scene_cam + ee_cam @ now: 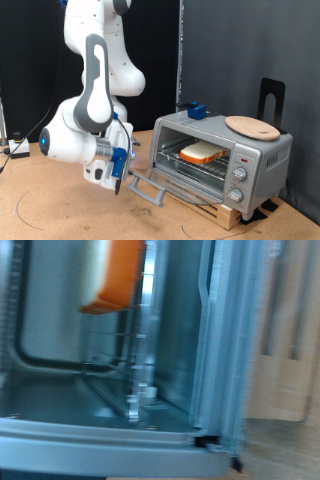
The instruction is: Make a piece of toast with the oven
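Note:
The silver-grey oven [262, 158] stands on a wooden base at the exterior view's right. Its glass door [158, 188] is folded down and open. The piece of toast [200, 153] lies on the wire rack inside, its crust orange. My gripper [122, 176] hangs just to the exterior view's left of the door's front edge and handle, low over the table. The wrist view is blurred and looks into the oven's cavity [100, 370], with the toast [112, 275] and rack showing; my fingers do not show there.
A round tan wooden board [252, 126] and a small blue object [195, 110] sit on the oven's top. Round knobs [239, 176] line its right panel. A black stand [271, 100] rises behind the oven. A cable box [18, 147] lies at the far left.

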`<act>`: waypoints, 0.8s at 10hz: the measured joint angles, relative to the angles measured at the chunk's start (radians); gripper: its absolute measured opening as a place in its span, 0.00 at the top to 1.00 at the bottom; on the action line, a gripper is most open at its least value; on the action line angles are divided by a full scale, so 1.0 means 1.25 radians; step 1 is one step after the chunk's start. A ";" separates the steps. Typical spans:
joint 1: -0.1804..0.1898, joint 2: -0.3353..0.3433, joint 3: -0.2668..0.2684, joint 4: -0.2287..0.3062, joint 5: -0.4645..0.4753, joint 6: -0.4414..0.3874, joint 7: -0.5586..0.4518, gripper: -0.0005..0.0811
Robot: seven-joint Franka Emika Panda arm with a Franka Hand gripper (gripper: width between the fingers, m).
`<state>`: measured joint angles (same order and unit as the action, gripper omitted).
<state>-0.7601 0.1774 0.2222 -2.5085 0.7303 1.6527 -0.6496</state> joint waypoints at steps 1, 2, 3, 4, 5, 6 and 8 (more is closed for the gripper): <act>0.000 -0.024 0.002 -0.003 0.005 -0.021 0.000 0.01; 0.002 -0.049 0.009 -0.009 0.013 -0.035 0.000 0.01; 0.005 -0.073 0.019 -0.015 0.020 -0.049 0.001 0.01; 0.009 -0.095 0.031 -0.021 0.025 -0.067 0.003 0.01; 0.012 -0.116 0.043 -0.027 0.032 -0.084 0.003 0.01; 0.017 -0.138 0.054 -0.036 0.044 -0.098 0.003 0.01; 0.032 -0.186 0.079 -0.060 0.065 -0.107 0.010 0.01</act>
<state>-0.7205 -0.0546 0.3206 -2.5829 0.8116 1.5191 -0.6372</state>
